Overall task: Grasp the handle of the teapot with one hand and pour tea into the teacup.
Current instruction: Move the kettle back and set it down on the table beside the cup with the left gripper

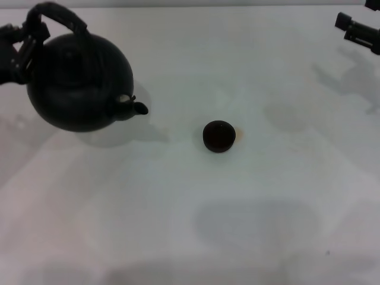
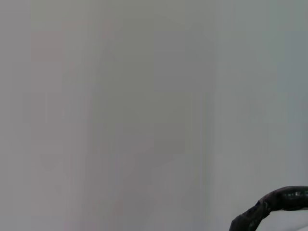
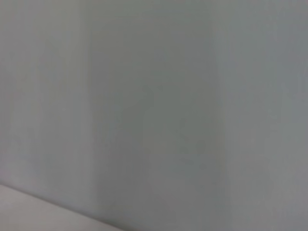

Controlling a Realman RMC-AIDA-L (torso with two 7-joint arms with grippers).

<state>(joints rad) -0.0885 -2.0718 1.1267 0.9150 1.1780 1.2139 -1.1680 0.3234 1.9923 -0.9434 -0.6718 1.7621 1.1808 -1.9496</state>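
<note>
The black round teapot (image 1: pixel 77 83) hangs above the table at the far left, tilted, its black-tipped spout (image 1: pixel 138 108) pointing right toward the teacup. My left gripper (image 1: pixel 27 41) is shut on the left end of the arched handle (image 1: pixel 59 15); a piece of that handle (image 2: pixel 274 202) also shows in the left wrist view. The small dark teacup (image 1: pixel 219 136) stands upright on the table near the middle, well to the right of the spout and apart from it. My right gripper (image 1: pixel 351 29) is parked at the far right, open and holding nothing.
The white table (image 1: pixel 190 225) carries the pot's shadow under and right of the pot. A faint amber stain (image 1: pixel 238 134) lies beside the cup. The right wrist view shows only a plain grey surface and a paler one at the lower left.
</note>
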